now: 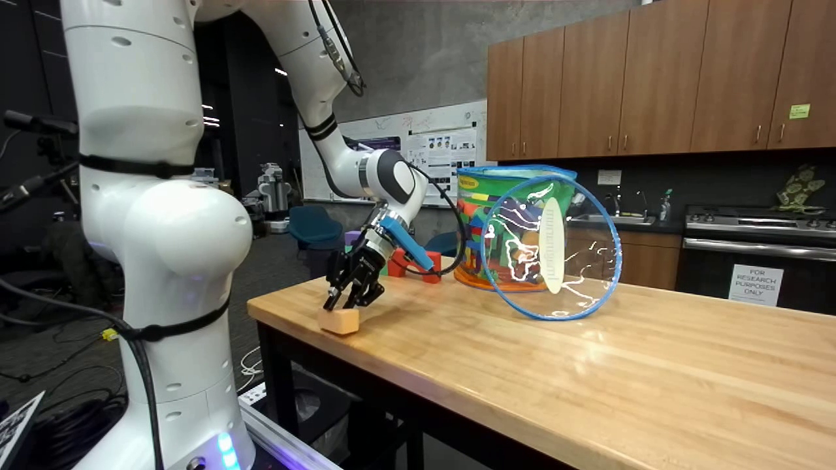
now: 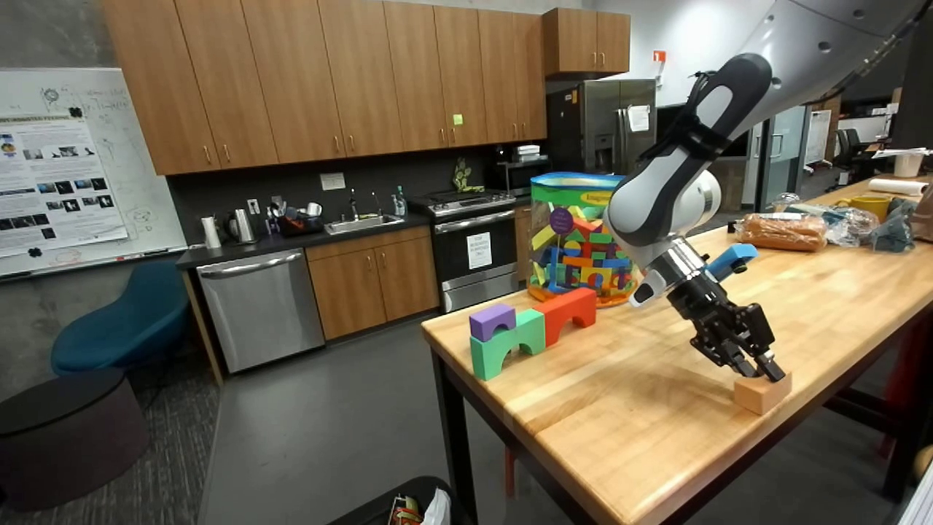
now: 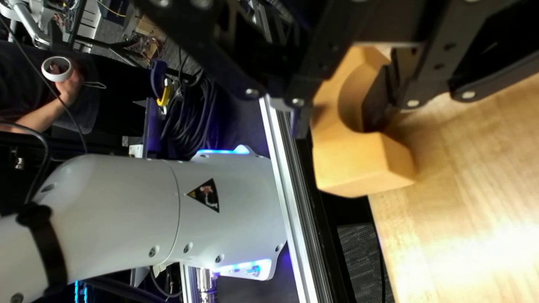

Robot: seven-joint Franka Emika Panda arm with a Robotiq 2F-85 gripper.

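While the orange block point(image 3: 353, 166) is found near the edge of the table point(image 2: 641, 408), the fingers of the gripper point(image 2: 761, 372) are parted, one being seen at its hollow; whether it is pinched cannot be told. A purple block point(image 2: 490, 315) is set upon a green block point(image 2: 526, 332), beside a red block point(image 2: 563, 312).

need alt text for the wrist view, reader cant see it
A black gripper straddles part of an orange arched block near the edge of a wooden table; whether it grips is unclear. At left is the robot's white base; at upper left, a hand holds a white ring-shaped device.
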